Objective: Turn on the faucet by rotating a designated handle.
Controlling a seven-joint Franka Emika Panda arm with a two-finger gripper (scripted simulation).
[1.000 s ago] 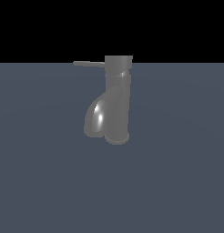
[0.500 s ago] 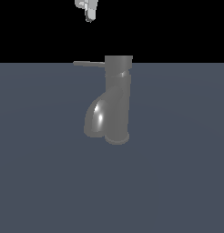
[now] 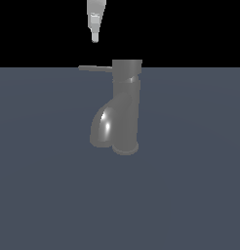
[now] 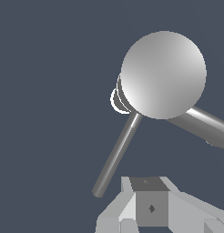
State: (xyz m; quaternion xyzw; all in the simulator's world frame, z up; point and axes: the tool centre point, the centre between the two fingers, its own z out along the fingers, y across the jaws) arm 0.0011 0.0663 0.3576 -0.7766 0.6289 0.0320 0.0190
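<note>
On a slate-blue desk (image 3: 39,195) stands the faucet (image 3: 126,107); its handle (image 3: 95,69) juts toward the exterior view's left; the claw (image 3: 95,35) hangs above, gripping nothing, its opening impossible to judge; descending slightly off-line, it might miss the thin rod.

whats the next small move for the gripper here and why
Probably lower straight down toward the handle. The gripper hangs above the rod's outer end with a clear gap, touching nothing, and the faucet stands untouched. It likely needs to reach rod height before it can push the handle round.

A flat, dark blue-grey surface (image 3: 44,195) carries only the grey faucet (image 3: 124,110), standing upright.
</note>
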